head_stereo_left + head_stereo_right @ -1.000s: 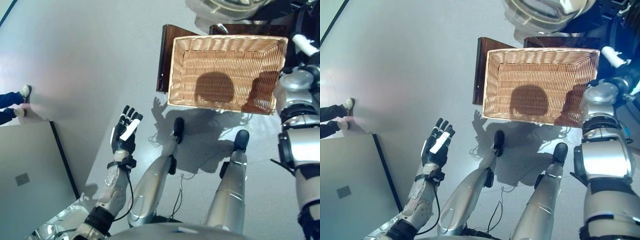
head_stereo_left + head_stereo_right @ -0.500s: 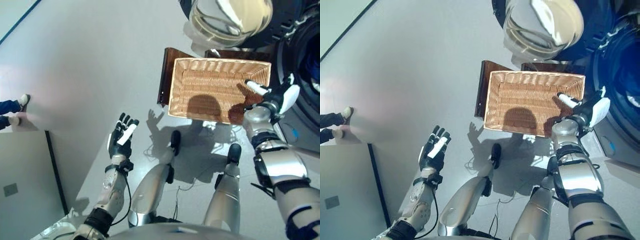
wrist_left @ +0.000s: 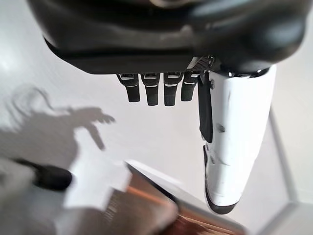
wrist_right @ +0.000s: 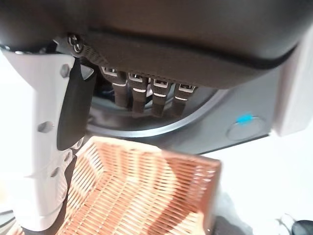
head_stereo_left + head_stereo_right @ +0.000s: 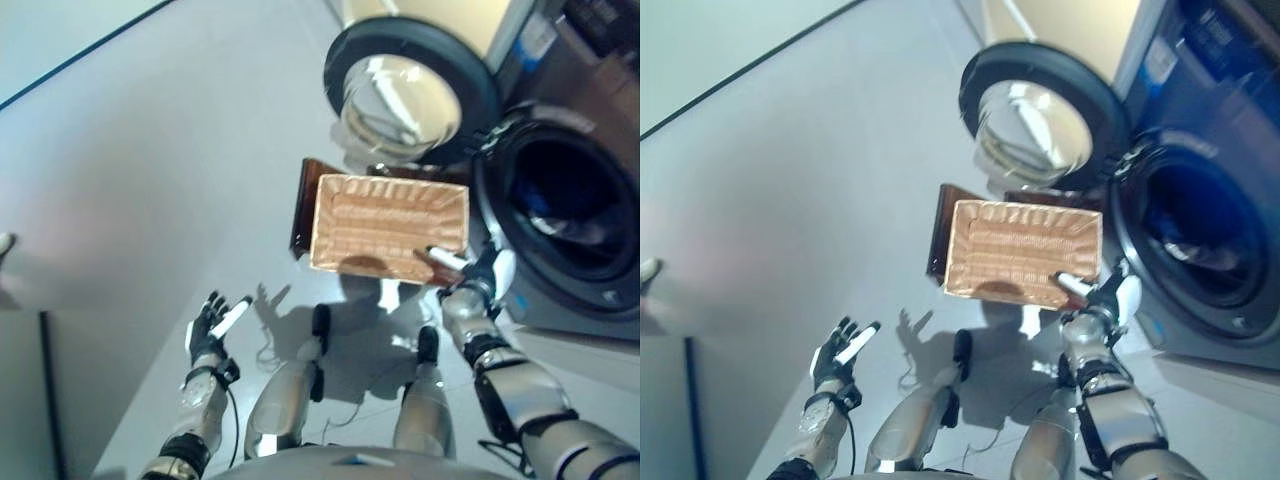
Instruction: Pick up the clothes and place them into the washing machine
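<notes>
The wicker basket (image 5: 322, 225) stands on a dark wooden stand in front of the washing machine (image 5: 575, 300), and I see no clothes in it. The machine's round door (image 5: 405, 95) hangs open beyond the basket. The dark drum (image 5: 570, 210) holds a bluish shape that I cannot make out. My right hand (image 5: 482, 277) hovers at the basket's near right corner, open and holding nothing; the right wrist view shows straight fingers (image 4: 144, 95) over the basket (image 4: 142, 191). My left hand (image 5: 211, 325) is held out open over the floor at the lower left, away from the basket.
A dark wooden stand (image 5: 300, 212) sits under the basket's left side. A dark line (image 5: 45, 380) runs across the grey floor at the lower left. The tip of a person's shoe (image 5: 5, 243) shows at the left edge.
The camera has swung upward, bringing the washing machine and its open door into view. My right hand has come from the far right back to the basket's near right corner. The left hand stays open.
</notes>
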### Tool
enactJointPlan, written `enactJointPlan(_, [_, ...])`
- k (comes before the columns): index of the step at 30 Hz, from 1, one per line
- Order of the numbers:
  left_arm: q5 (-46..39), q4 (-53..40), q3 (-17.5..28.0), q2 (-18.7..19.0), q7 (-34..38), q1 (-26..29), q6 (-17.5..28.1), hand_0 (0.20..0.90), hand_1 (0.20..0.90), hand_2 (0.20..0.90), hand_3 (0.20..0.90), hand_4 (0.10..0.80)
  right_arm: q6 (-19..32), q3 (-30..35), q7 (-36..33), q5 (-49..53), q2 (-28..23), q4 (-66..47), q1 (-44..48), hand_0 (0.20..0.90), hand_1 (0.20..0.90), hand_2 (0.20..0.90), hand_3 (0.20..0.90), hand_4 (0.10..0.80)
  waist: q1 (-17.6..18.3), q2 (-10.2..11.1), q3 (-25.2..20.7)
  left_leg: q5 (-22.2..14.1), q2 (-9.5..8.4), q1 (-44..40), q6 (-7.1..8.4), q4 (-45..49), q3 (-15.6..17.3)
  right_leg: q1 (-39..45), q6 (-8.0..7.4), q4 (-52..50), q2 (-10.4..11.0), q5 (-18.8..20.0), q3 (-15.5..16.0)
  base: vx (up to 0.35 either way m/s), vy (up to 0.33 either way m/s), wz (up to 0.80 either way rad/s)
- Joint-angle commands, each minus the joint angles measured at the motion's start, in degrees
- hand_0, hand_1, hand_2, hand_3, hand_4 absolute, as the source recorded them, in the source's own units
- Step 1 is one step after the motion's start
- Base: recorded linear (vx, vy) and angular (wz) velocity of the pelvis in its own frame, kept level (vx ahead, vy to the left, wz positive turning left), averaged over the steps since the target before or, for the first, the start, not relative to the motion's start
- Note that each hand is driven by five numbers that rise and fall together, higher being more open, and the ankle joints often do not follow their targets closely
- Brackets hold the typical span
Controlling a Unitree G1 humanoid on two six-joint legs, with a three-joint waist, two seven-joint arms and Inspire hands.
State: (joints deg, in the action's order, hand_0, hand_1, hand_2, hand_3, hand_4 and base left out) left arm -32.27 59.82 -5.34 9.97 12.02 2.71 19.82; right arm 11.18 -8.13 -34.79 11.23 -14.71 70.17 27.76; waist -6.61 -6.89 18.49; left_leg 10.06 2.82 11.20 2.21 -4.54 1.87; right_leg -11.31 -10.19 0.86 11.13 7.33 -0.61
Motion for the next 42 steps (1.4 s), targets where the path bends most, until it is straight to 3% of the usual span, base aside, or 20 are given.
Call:
enactJointPlan(1, [5.56, 4.51, 0.41, 2.43, 1.65, 1.32, 1.3, 0.9, 0.9, 0.9, 0.9, 0.8, 1.93, -1.7, 1.61, -2.18, -2.36, -1.08, -1.57, 0.9, 0.9, 0.9, 0.9, 0.8, -0.01, 0.04, -5.15, -0.11, 1.32, 3.26, 4.3, -0.46, 2.35, 0.06, 1.84, -3.07, 1.12, -5.86, -0.22, 0.076, -0.069, -0.21])
enactJointPlan(7, [13.04, 13.03, 4.07, 3.76, 2.03, 1.13, -1.31, 0.9, 0.9, 0.9, 0.9, 0.8, -1.52, -4.63, 6.2, -10.88, 0.4, 1.97, -9.21, 0.9, 0.9, 0.9, 0.9, 0.8, 1.69, 3.74, -9.53, -2.39, 2.3, -2.84, 3.75, -0.46, 4.11, 5.54, 1.39, -0.84, 0.9, -5.16, -0.13, 0.083, -0.058, -0.11])
enactJointPlan(17, [17.72, 16.29, 5.19, 2.85, 1.99, -0.44, -3.38, 0.9, 0.9, 0.9, 0.9, 0.8, -2.79, -6.55, 10.16, -17.26, 2.7, 2.39, -18.02, 0.9, 0.9, 0.9, 0.9, 0.8, 3.52, 6.55, -14.14, -4.53, 3.18, -9.53, 2.79, -0.46, 4.78, 11.01, 1.61, 0.21, -0.7, -6.08, -1.08, 0.042, -0.03, -0.05])
enactJointPlan(28, [22.84, 18.99, 2.58, -1.2, 2.86, -0.39, -6.56, 0.9, 0.9, 0.9, 0.9, 0.8, -5.41, -2.23, 9.74, -14.99, 5.85, 10.07, -21.56, 0.9, 0.9, 0.9, 0.9, 0.8, 5.0, 7.16, -16.78, -6.1, 3.88, -14.12, 2.3, -0.46, 4.91, 15.08, 2.03, 0.05, -1.69, -7.64, -1.06, 0.044, -0.006, -0.02])
enactJointPlan(42, [23.26, 20.05, 2.93, -1.58, 1.23, -1.32, -6.95, 0.9, 0.9, 0.9, 0.9, 0.8, -6.81, -1.66, 10.42, -16.41, 5.4, 12.17, -23.68, 0.9, 0.9, 0.9, 0.9, 0.8, 5.9, 7.29, -17.93, -6.64, 4.03, -15.55, 2.3, -0.46, 4.94, 16.84, 2.06, 0.48, -1.77, -8.41, -0.95, 0.028, -0.001, -0.01])
